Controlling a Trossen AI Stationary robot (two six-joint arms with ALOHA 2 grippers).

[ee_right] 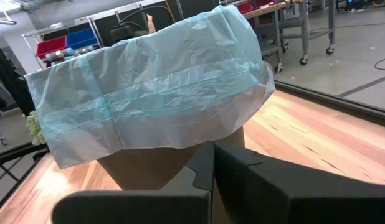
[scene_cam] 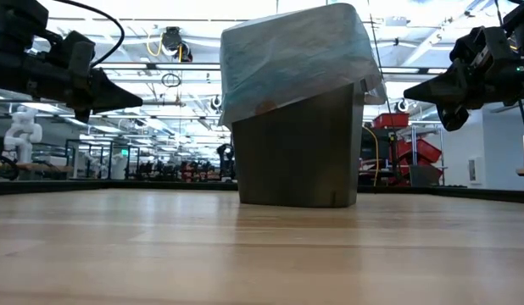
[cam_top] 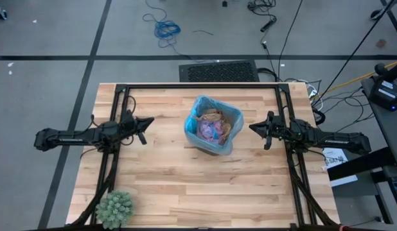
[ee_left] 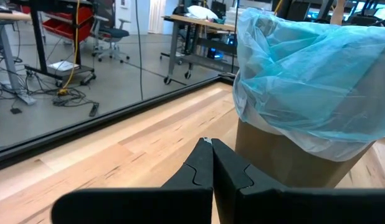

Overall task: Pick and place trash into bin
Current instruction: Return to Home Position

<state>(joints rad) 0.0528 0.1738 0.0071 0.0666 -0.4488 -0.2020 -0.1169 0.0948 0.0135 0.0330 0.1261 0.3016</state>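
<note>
The bin [cam_top: 213, 124], a dark wastebasket lined with a light-blue bag, stands on its base at the table's middle; it also fills the low view [scene_cam: 298, 110] and both wrist views [ee_left: 304, 93] [ee_right: 155, 106]. Inside it lie brown paper wads [cam_top: 213, 116] and a pink mesh puff [cam_top: 210, 131]. My left gripper [cam_top: 149, 121] hovers left of the bin, shut and empty [ee_left: 210, 144]. My right gripper [cam_top: 252, 126] hovers right of the bin, shut and empty [ee_right: 213, 149]. Both point level at the bin, above the table.
A round green spiky plant [cam_top: 114, 208] sits at the table's near left corner. Black frame rails [cam_top: 198, 86] run along the table's far, left and right sides. Bare wood [cam_top: 205, 186] lies between the bin and the near edge.
</note>
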